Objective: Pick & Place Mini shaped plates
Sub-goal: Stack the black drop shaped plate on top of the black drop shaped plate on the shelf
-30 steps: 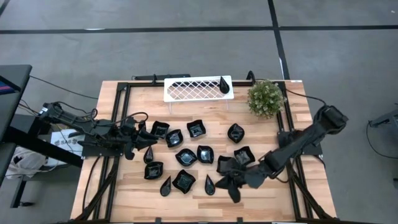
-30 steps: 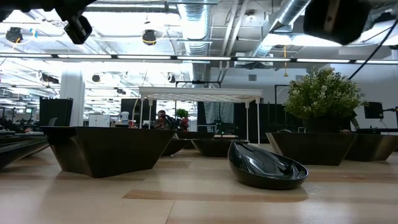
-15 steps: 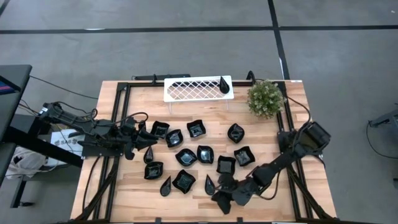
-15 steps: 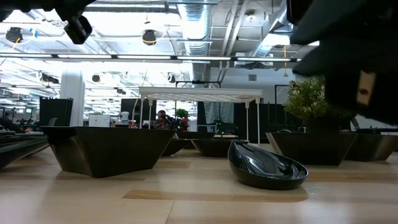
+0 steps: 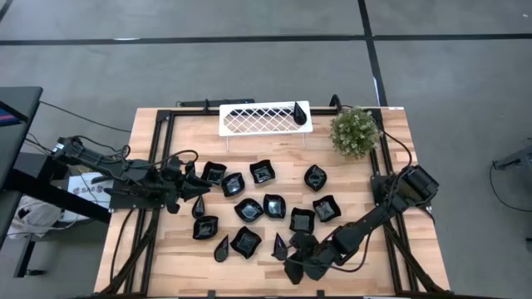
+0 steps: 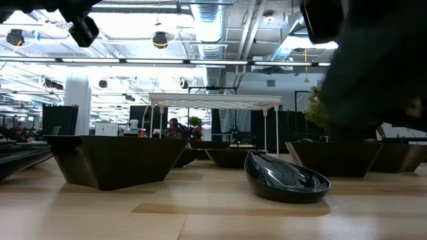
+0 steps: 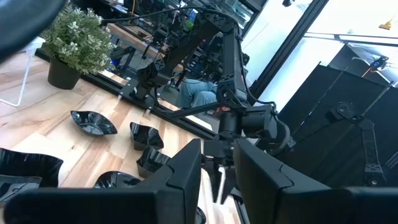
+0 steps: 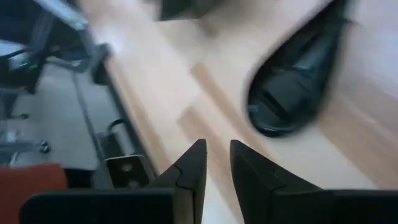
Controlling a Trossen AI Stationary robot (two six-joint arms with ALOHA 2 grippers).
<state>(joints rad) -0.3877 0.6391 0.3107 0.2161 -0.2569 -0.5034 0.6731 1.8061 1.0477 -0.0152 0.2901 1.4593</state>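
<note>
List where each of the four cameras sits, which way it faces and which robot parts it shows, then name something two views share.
High view: overhead, straight down on the table; both arms, left gripper, right gripper.
Low view: table-top height, level across the plates into the room; a dark arm at upper right.
Left wrist view: past its own fingers toward the right arm.
Right wrist view: down past its own fingers at a teardrop plate.
Shared: the plant shows in the high and left wrist views.

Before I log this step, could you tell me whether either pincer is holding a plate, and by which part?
Neither is: the right pincer shows bare table between its fingers, and the left pincer holds nothing.
</note>
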